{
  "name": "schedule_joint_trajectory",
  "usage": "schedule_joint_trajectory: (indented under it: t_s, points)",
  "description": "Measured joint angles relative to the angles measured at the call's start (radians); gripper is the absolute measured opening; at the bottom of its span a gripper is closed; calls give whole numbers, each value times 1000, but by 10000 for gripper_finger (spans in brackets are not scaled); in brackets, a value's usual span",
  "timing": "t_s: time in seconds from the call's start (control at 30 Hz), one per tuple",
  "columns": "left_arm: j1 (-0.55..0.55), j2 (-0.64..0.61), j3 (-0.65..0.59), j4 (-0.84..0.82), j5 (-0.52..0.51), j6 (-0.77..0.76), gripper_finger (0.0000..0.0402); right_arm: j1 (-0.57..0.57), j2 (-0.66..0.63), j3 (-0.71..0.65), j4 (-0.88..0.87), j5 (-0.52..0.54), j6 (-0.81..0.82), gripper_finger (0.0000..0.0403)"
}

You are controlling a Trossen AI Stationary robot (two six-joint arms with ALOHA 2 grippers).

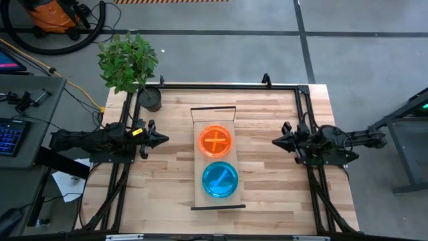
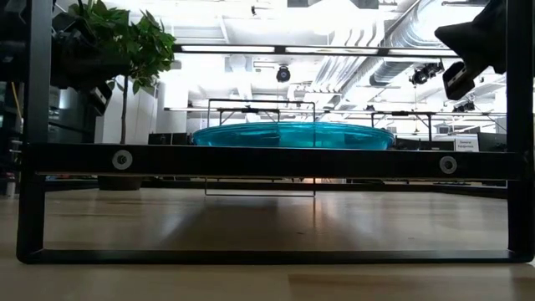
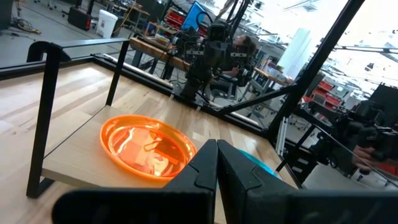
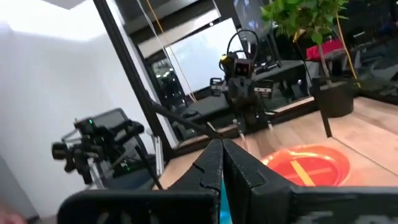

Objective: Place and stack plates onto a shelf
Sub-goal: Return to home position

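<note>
Orange plates (image 1: 215, 140) and teal-blue plates (image 1: 220, 179) rest on the long wood shelf (image 1: 204, 199) in the middle of the table, orange at its far part, teal at its near part. How many lie in each stack I cannot tell. The orange plates (image 3: 146, 146) (image 4: 308, 167) also show in both wrist views, and the teal plates (image 2: 292, 135) in the low view. My left gripper (image 1: 164, 140) stays shut at the table's left, pointing level at the shelf. My right gripper (image 1: 275, 141) stays shut at the table's right, facing it. Neither touches anything.
A potted plant (image 1: 130, 63) stands at the table's far left corner. A black metal frame (image 1: 221, 86) runs around the table edges. Bare wood lies between each gripper and the shelf. A desk with a keyboard (image 1: 10, 134) sits off the left side.
</note>
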Motion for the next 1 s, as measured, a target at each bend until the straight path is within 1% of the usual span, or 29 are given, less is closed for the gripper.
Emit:
schedule_joint_trajectory:
  t_s: [0.13,0.23,0.3,0.47,1.0]
  points:
    - [0,0,0,0,0,0,1,-17,0,0,-31,-28,-97,0]
    - [0,0,0,0,0,0,1,-34,0,0,-109,-22,-194,0]
    - [0,0,0,0,0,0,1,-44,0,0,-146,-19,-221,0]
    - [0,0,0,0,0,0,1,-44,0,0,-168,-38,-224,0]
    - [0,0,0,-1,0,0,1,-44,1,0,-171,-29,-216,0]
